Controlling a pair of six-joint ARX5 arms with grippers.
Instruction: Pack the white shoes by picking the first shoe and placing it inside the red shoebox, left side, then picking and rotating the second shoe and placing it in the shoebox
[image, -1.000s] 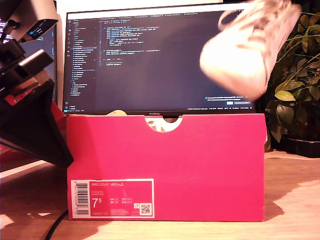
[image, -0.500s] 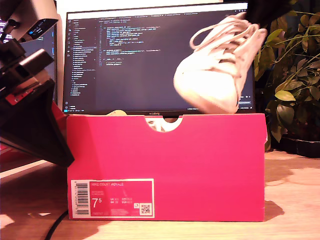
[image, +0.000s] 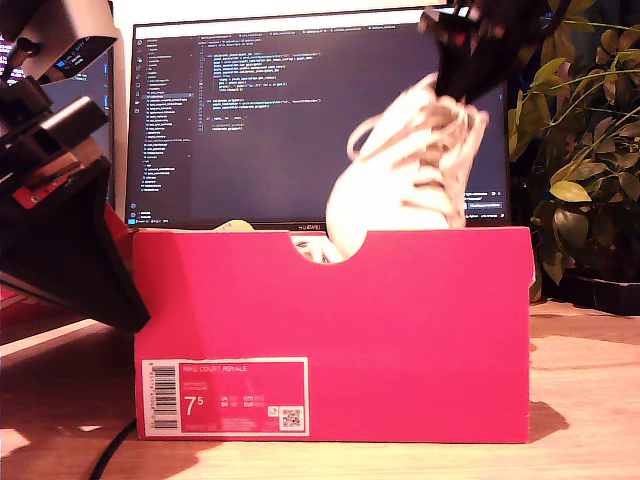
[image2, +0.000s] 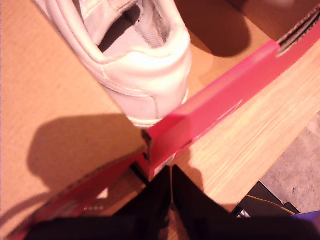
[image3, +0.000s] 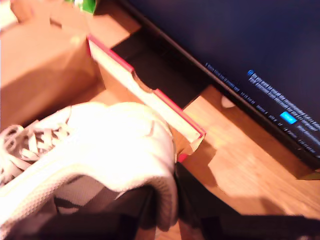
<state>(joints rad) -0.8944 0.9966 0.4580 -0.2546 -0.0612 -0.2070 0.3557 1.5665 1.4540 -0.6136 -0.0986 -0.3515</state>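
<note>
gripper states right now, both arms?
My first gripper: shut, holding nothing, beside the red shoebox corner.
My second gripper: shut on the second white shoe, held by its heel collar over the box.

Black arms (image: 60, 230), red-marked hand (image: 462, 45)

You see a light wooden table (image: 590, 400) carrying the red shoebox (image: 400, 330) squarely in the middle, a monitor (image: 260, 110) standing behind it and a potted plant (image: 590, 170) toward its far edge.
</note>
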